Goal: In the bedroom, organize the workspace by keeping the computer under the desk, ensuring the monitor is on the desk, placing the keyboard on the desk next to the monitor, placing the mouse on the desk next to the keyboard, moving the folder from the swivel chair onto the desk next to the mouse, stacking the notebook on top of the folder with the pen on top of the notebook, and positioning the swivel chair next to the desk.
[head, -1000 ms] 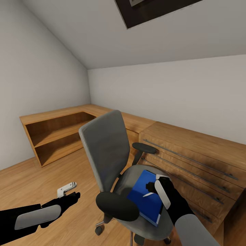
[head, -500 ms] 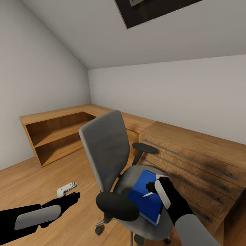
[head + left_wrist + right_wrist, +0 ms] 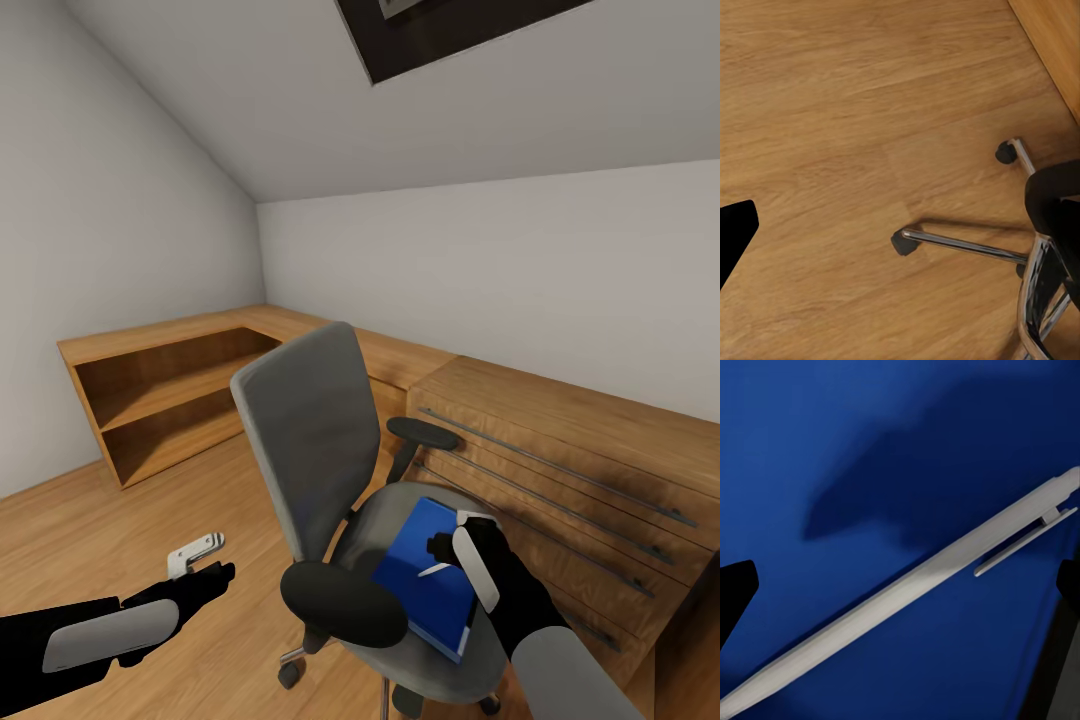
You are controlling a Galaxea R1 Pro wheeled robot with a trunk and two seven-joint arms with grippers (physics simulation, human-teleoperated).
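Right pincer [image 3: 450, 545] hangs spread wide directly over the pen [image 3: 900, 585], which lies diagonally on the blue folder [image 3: 428, 575] on the swivel chair [image 3: 330, 480]. Left pincer [image 3: 200, 560], spread too, is well off over the floor.

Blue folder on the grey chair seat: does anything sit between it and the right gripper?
Yes. A slim white pen lies on the flat blue folder, directly under the right gripper, whose black fingertips flank it at the wrist view's edges.
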